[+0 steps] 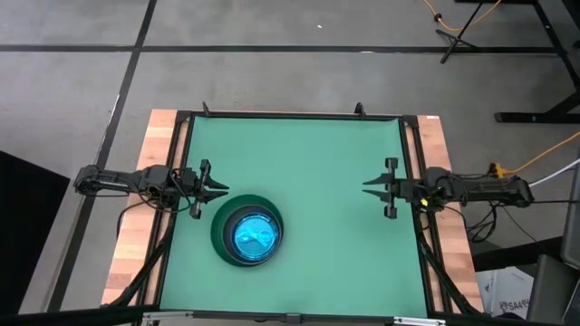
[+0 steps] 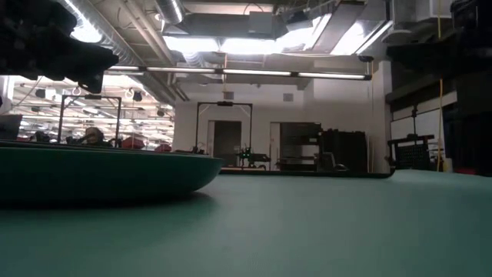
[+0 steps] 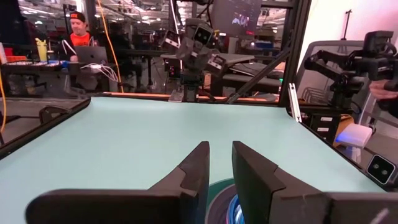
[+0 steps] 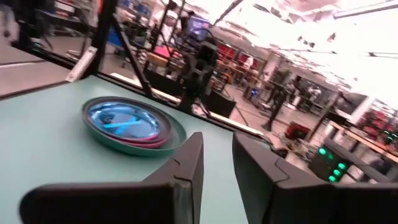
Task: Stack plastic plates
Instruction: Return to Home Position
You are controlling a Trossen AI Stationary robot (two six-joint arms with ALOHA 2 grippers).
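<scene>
plates (image 1: 246, 234) sit nested in one round stack near the table's (image 1: 317, 172) left front, glossy cyan on top; only the right wrist view shows pink rims (image 4: 149, 140) under it. left gripper (image 1: 220, 190) waits just beside the stack, right gripper (image 1: 370, 186) well apart, both narrowly parted.

Green table mat (image 1: 317, 172), person (image 3: 79, 38) at laptop (image 3: 93, 55) beyond
</scene>
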